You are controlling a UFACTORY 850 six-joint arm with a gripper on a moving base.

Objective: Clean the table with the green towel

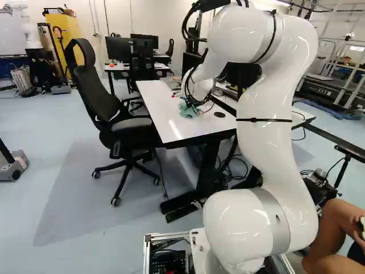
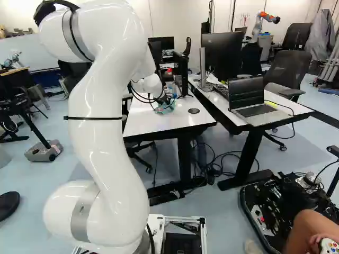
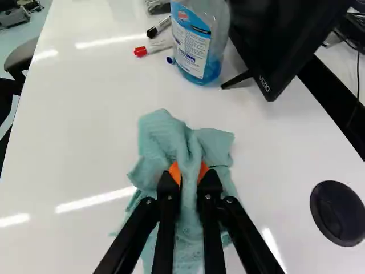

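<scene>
In the wrist view the gripper pinches the green towel between narrowly parted fingers, folds ahead and beneath.

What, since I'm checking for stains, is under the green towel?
White tabletop shows around the green towel; whatever lies directly beneath the cloth is covered and cannot be seen.

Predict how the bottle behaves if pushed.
The bottle is clear, likely plastic, so its walls may give a little when pressed. Blue liquid shows only in its lower part, so it's probably light for its size, with its weight low. It stands upright on a glossy table: a low push would likely slide it, a high one might tip it.
</scene>
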